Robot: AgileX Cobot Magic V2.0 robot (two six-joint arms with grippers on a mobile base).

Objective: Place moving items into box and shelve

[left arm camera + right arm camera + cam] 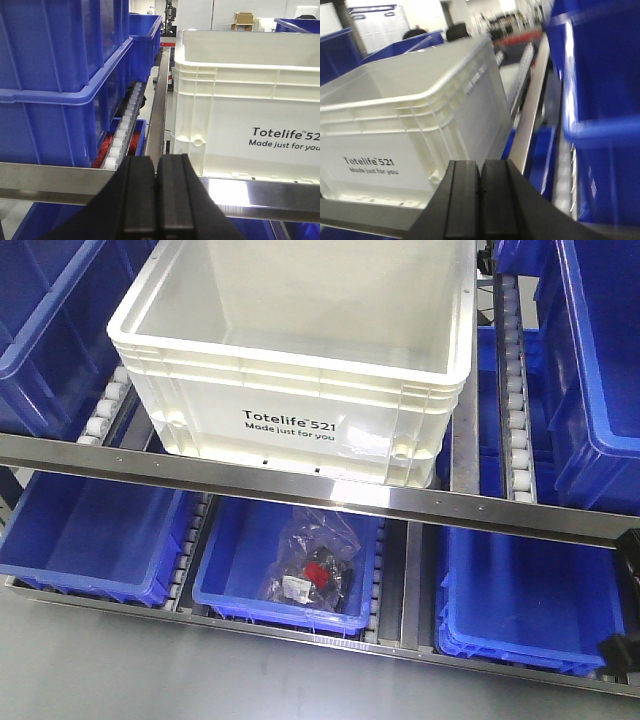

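White box (300, 360) marked "Totelife 521", shelved

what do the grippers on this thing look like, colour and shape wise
Both look alike. The left gripper and right gripper each have two flat, black, matte rectangular fingers with vertical grooves, flaring below into a wider black body. No cables, markings or labels show in either wrist view.

The crate (300, 350) sits on the upper shelf level behind the metal rail (300, 485), between bins at left (50, 330) and right (600, 370). Below, nearer, the middle bin (230, 580) holds a bagged item (315, 565).
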